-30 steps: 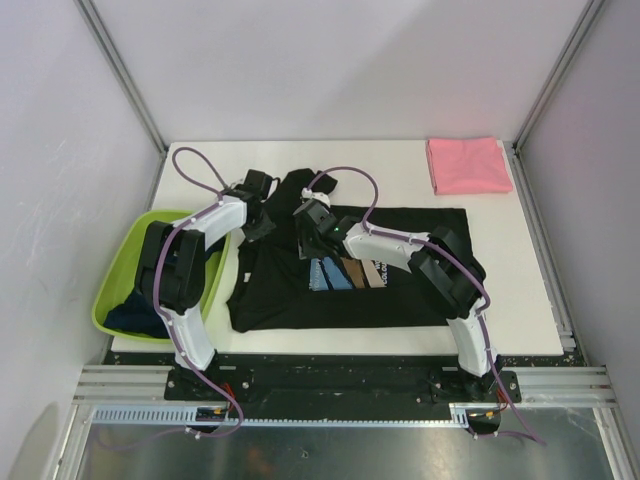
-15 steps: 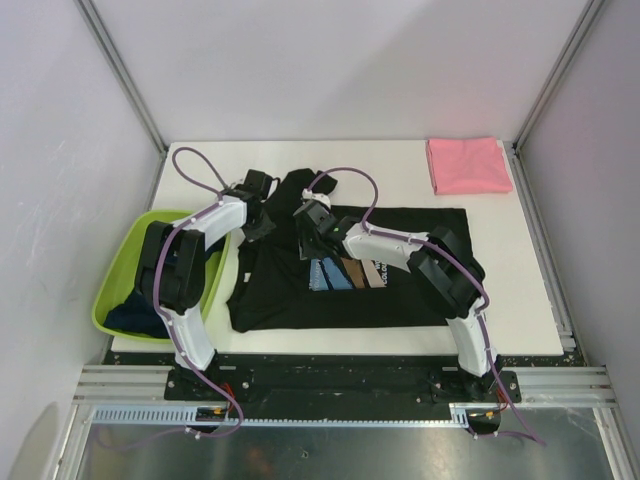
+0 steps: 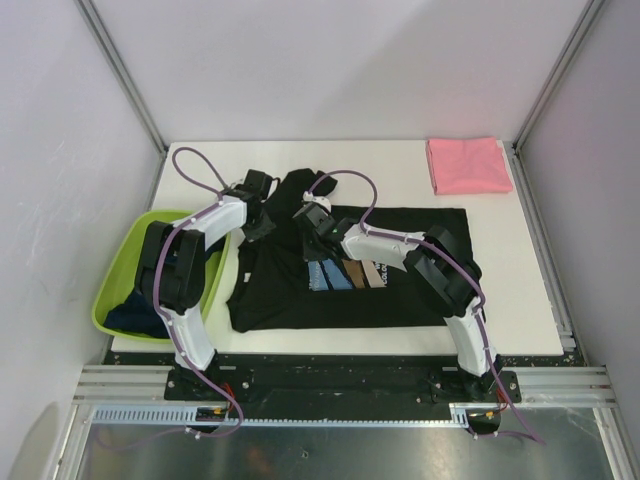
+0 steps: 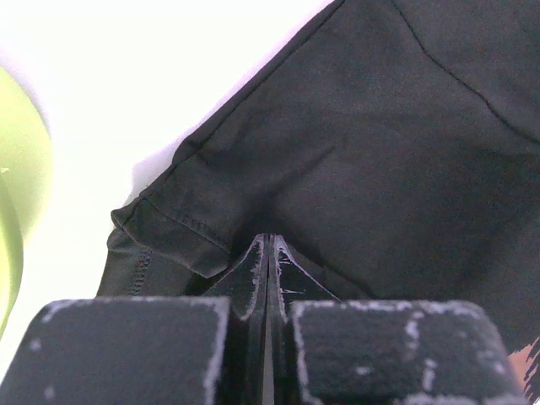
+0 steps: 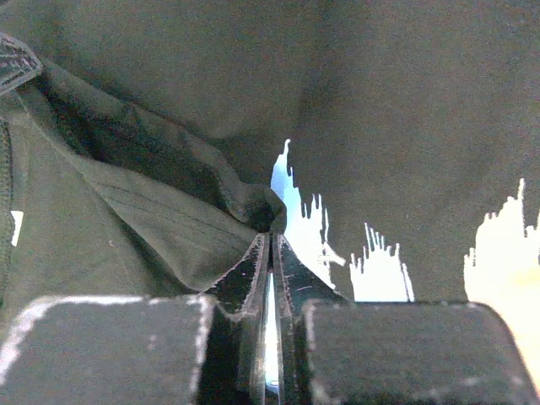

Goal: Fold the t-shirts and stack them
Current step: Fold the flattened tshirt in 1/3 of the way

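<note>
The black t-shirt [image 3: 400,300] lies spread on the table, its blue, brown and white print [image 3: 348,274] facing up. My left gripper [image 3: 260,222] is at the shirt's far left shoulder, jaws shut on the black cloth [image 4: 363,152] beside a hemmed sleeve edge. My right gripper [image 3: 317,238] is over the collar area just above the print, jaws shut on a bunched fold of the black cloth [image 5: 253,207]. A folded pink t-shirt [image 3: 468,165] lies at the far right corner. Dark navy cloth [image 3: 135,315] sits in the basin.
The lime-green basin [image 3: 112,278] stands on the table's left edge, beside the left arm; its rim shows in the left wrist view [image 4: 17,169]. White table [image 3: 500,270] surrounds the shirt. Metal frame posts stand at the far corners.
My right gripper has closed its jaws on the cloth. The left gripper and the shirt's outline look the same.
</note>
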### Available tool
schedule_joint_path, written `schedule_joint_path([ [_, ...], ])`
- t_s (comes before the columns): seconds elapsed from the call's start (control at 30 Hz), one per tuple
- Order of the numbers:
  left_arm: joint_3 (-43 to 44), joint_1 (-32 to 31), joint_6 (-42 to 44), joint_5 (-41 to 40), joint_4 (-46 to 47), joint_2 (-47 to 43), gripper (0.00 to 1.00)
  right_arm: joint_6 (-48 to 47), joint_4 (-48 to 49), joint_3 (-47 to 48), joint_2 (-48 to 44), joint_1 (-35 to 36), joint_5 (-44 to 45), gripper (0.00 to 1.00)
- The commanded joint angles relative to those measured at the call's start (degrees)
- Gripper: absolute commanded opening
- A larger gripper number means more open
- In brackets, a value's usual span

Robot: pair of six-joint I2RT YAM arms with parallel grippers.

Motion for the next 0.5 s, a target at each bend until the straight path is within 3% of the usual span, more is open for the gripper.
schedule_joint_path([
  [0.0, 0.5, 0.4, -0.1, -1.5, 0.7, -0.4, 0.0, 0.2, 0.2, 0.8, -1.8, 0.0, 1.7, 0.02],
  [0.47, 0.1, 0.4, 0.2, -3.4, 0.8, -1.5, 0.0, -1.1, -5.6, 3.8, -5.8, -0.3, 9.1, 0.0],
])
